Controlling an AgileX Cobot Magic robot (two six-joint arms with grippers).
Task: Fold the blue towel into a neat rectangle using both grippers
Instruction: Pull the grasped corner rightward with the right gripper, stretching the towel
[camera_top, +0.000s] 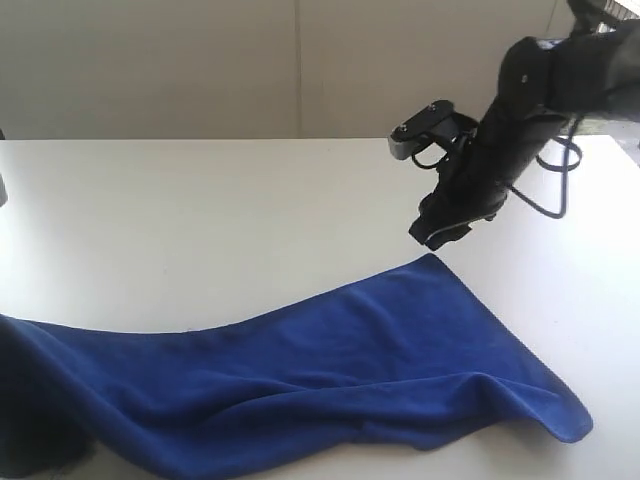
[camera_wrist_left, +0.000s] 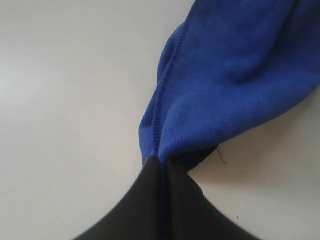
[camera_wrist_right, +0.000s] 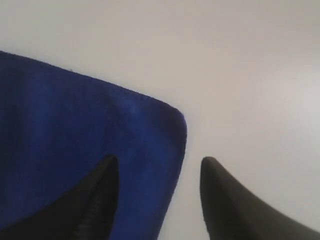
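- Stretching lengthwise across the near half of the white table (camera_top: 200, 210), the blue towel (camera_top: 330, 370) runs out of the exterior view at its left end. Its right end finishes in two free corners.
- The towel's far long edge climbs from the left side to a pointed corner at the right. The short right edge slants from that point toward the camera and ends in a rounded near corner. A soft ridge creases the cloth along its near side.
- The left gripper (camera_wrist_left: 161, 162) has its black jaws pressed together on a bunched end of the towel. The left wrist view shows the stitched hem gathered into the pinch and the cloth fanning out from it over the tabletop.
- The right gripper (camera_top: 437, 236) hangs at the pointed far corner with its jaws apart and nothing held. In the right wrist view one tip sits over blue cloth and the other over bare table, with the towel's corner edge between them. Neither tip touches the cloth.
- Bare white tabletop spreads from the far edge back to the pale wall (camera_top: 200, 60), and a strip of it shows to the right of the short edge.
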